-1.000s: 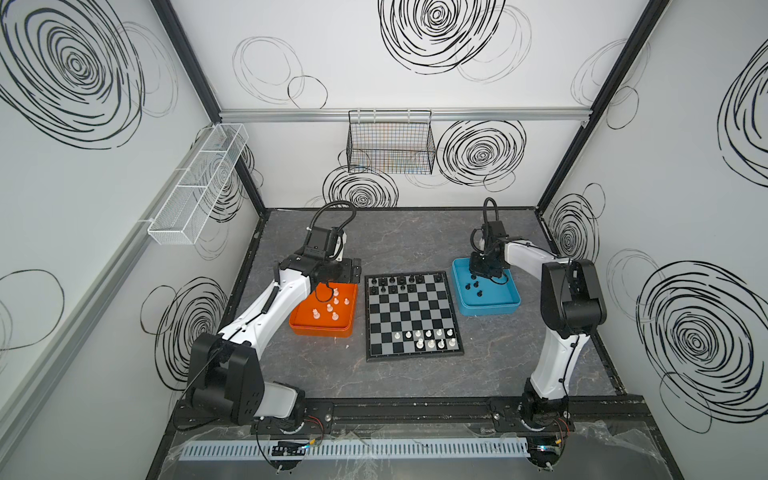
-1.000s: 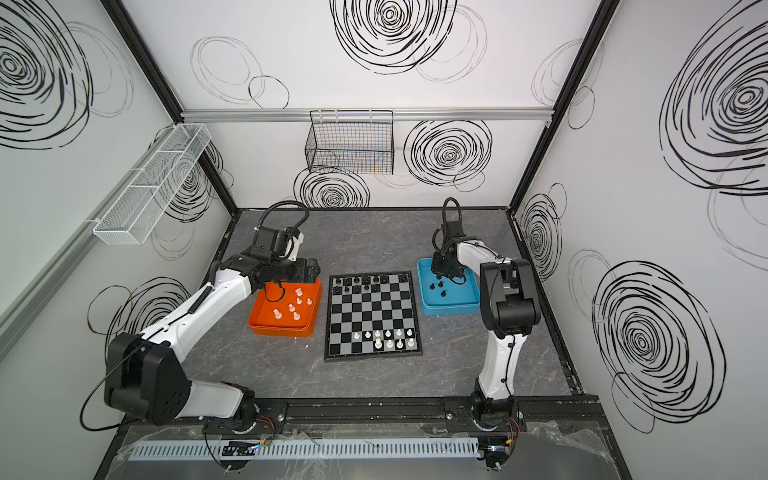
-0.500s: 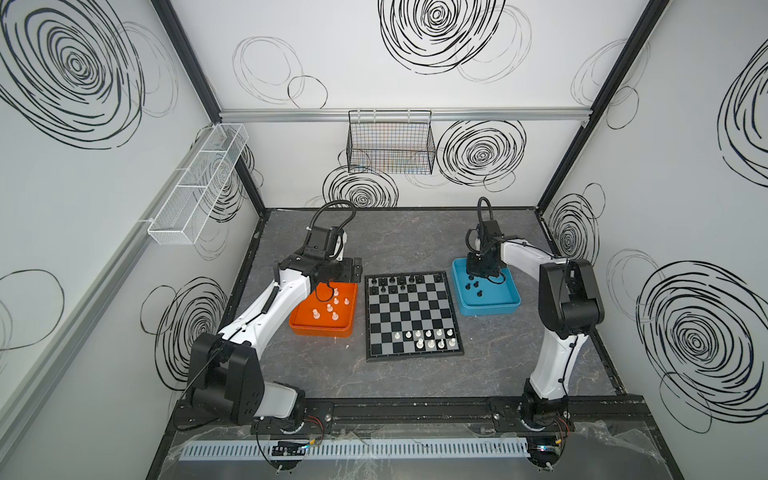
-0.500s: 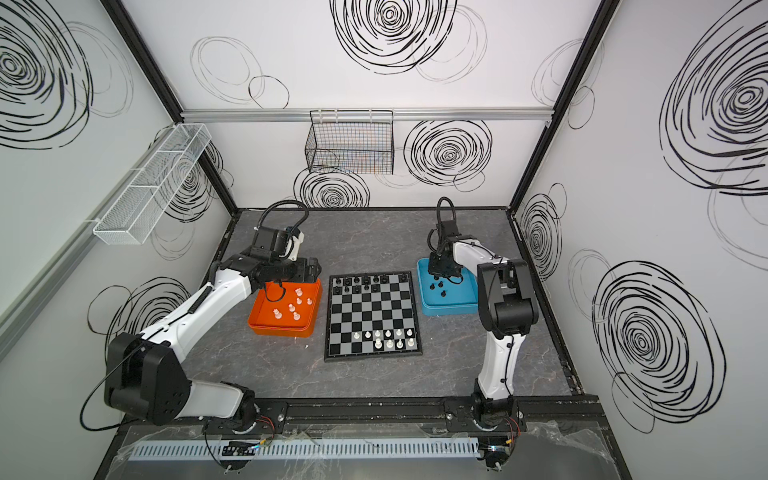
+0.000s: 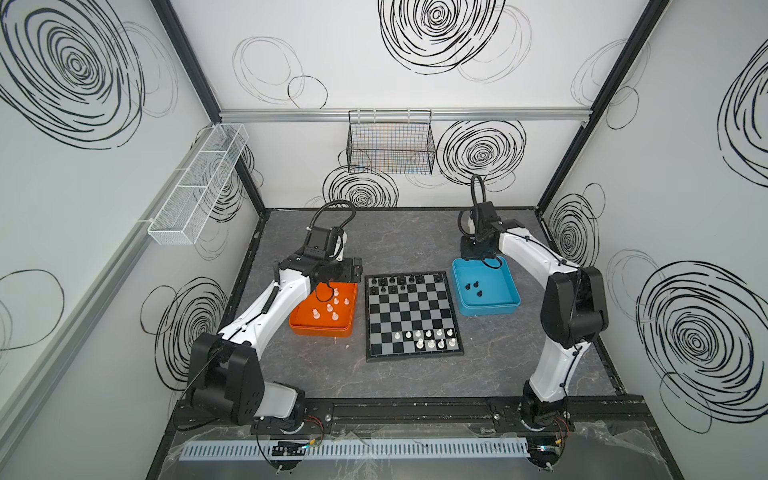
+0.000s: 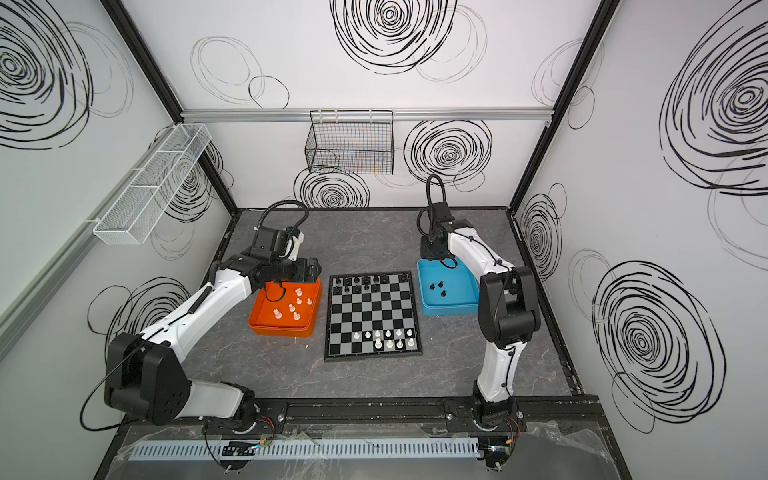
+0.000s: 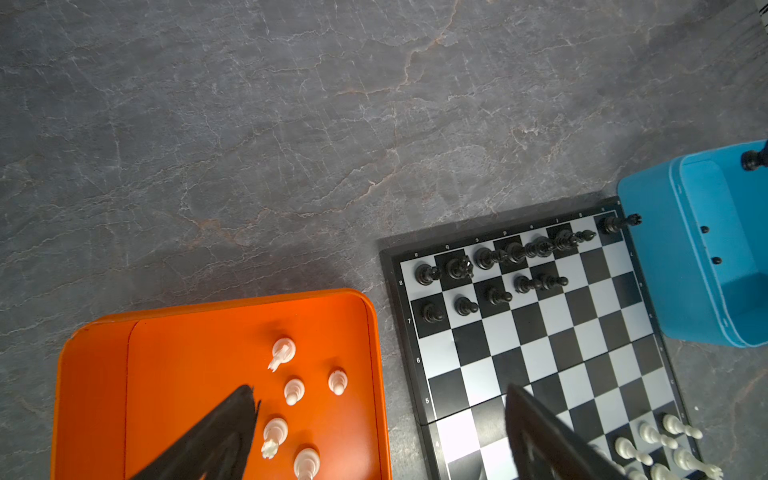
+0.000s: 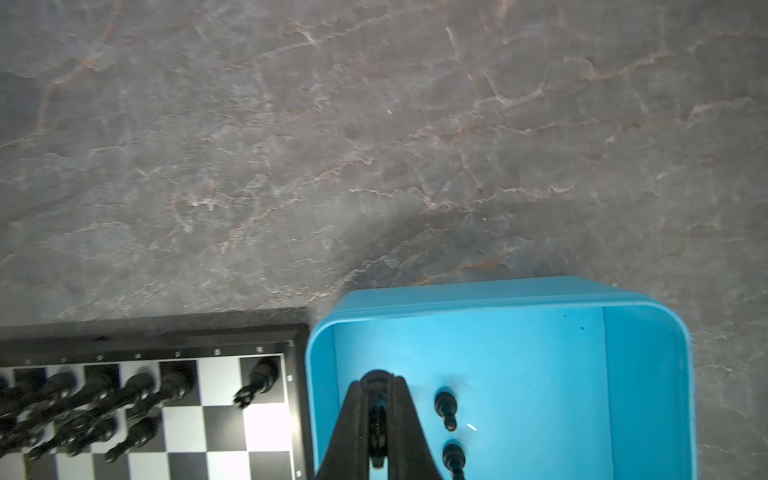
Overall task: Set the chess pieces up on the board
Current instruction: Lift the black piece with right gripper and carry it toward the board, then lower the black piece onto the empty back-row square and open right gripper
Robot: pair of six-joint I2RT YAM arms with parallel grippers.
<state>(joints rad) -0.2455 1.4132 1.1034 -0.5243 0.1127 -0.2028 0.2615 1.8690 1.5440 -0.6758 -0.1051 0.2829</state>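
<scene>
Black plastic chess piece [image 8: 377, 415] clamped in right hand [image 8: 377, 388], over blue plastic tray [image 8: 519, 295] beside chequered board [image 5: 409, 318]. Narrow grip: piece may twist, slip, or topple standing black pieces [image 8: 137, 390] on placing. Left hand [image 7: 380, 392] apart, beside board.
</scene>
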